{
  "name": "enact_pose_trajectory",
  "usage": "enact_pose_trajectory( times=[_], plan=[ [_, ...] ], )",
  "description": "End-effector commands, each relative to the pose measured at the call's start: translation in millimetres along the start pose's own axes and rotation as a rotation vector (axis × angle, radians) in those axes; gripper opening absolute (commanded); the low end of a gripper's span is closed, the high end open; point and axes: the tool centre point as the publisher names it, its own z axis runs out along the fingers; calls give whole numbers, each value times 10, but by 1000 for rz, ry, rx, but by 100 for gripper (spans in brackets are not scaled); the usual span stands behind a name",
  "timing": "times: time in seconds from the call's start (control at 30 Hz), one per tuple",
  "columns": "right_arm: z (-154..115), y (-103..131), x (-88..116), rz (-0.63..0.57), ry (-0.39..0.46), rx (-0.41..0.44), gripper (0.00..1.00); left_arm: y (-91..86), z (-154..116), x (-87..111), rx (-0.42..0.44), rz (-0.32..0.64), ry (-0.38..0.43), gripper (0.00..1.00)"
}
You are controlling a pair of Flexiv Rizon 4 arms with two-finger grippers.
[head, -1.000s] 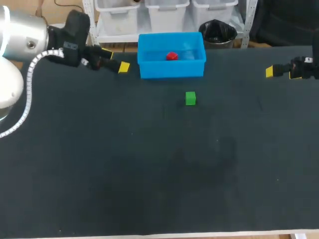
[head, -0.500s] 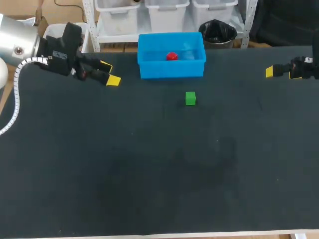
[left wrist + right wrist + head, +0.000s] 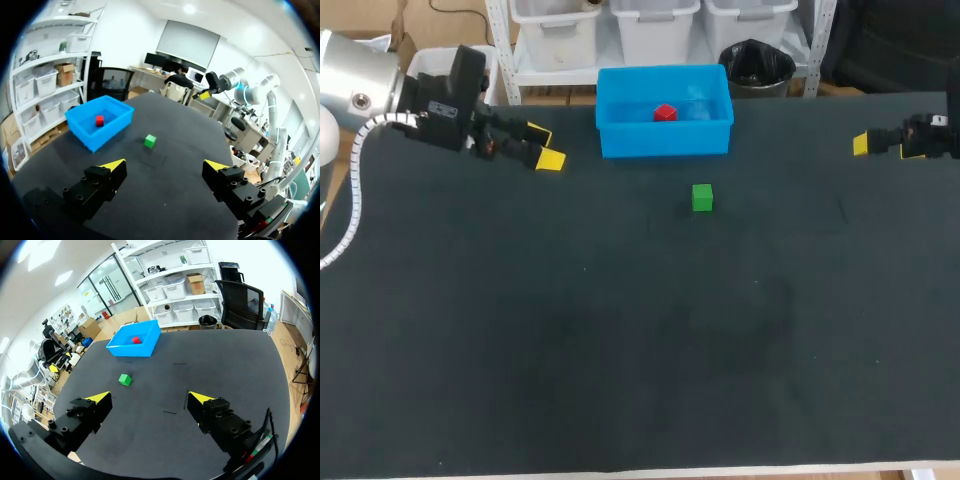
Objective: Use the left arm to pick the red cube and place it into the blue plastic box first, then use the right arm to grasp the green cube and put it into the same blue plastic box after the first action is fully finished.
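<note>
Head view first. The counter (image 3: 620, 340) is a flat, matte black surface, and the blue plastic box (image 3: 665, 140) sits at its far edge, about mid-width. It's a rectangular open-topped tub with smooth walls. The small red cube (image 3: 665, 113) lies inside it, roughly in the middle of the floor. The small green cube (image 3: 702, 197) sits on the bare counter just in front of the box, apart from it and nearer its right end.

My left tool (image 3: 544, 147) hangs to the left of the box near the far edge. Its yellow-tipped fingers are spread with nothing between them. My right tool (image 3: 888, 148) is way over at the right far edge, well apart from both cubes.

Left wrist view: chunky black fingers with bolt heads and yellow wedge tips. They're spread wide and released, with only black counter between them. The green cube is ahead of the tool, and the box with the red cube in it is farther ahead, toward one finger's side.

Right wrist view is the same story. The fingers are wide apart, gripping nothing and touching nothing. The green cube is out ahead on the counter. The blue box is beyond it, with the red cube visible inside.
</note>
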Motion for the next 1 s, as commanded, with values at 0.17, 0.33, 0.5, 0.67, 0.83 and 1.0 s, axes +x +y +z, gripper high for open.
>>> enact_pose_trajectory(
  times=[0.17, 0.33, 0.5, 0.67, 0.83, 1.0],
  plan=[
    [-1, 1, -1, 0, 0, 1, 100, 1, 7, 3, -1, 2, -2, 100],
    [-1, 1, -1, 0, 0, 1, 100, 1, 7, 3, -1, 2, -2, 100],
    [-1, 1, -1, 0, 0, 1, 100, -76, 71, 0, -11, 55, 30, 100],
    [-1, 1, -1, 0, 0, 1, 100, -135, 134, 18, -11, 93, 55, 100],
    [-1, 1, -1, 0, 0, 1, 100, -103, 144, 32, -45, 110, 83, 100],
    [-1, 1, -1, 0, 0, 1, 100, -87, 153, 54, -82, 131, 111, 100]
  ],
)
